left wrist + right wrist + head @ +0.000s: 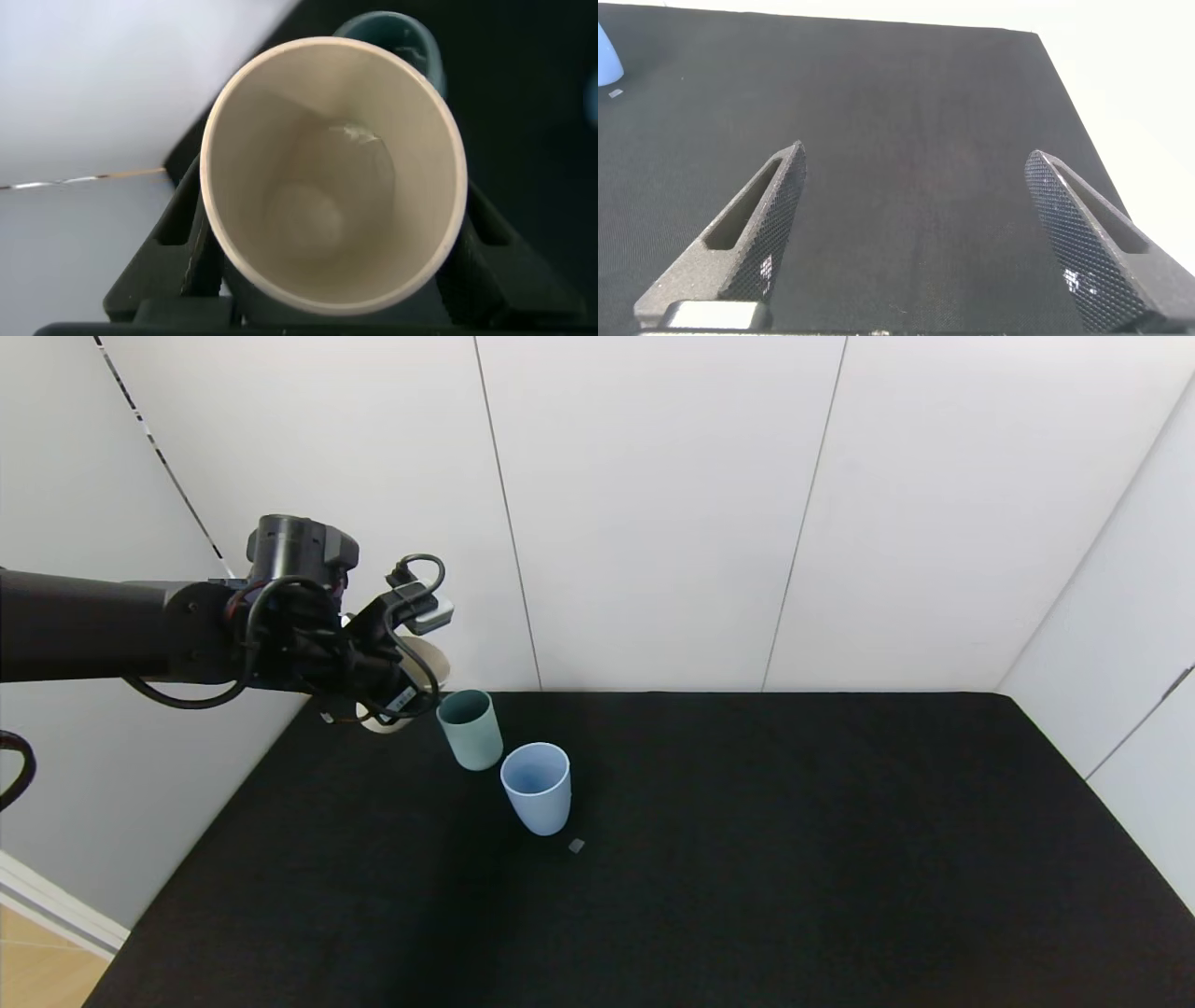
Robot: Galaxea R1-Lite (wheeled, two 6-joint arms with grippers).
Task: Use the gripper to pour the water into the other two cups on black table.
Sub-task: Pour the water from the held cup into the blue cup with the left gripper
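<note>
My left gripper (409, 683) is shut on a cream-beige cup (435, 667) and holds it tilted above the black table (747, 859), its mouth close beside the rim of the sage green cup (470, 729). The light blue cup (537, 788) stands just in front of the green one. In the left wrist view the cream cup (332, 177) sits between my fingers (182, 247), with a glint of water (360, 133) on its inner wall and the green cup (397, 33) beyond its rim. My right gripper (917, 157) is open and empty over bare table.
A small grey tag (576, 846) lies on the table just in front of the blue cup. White wall panels stand close behind and to both sides of the table. The blue cup (605, 56) shows far off in the right wrist view.
</note>
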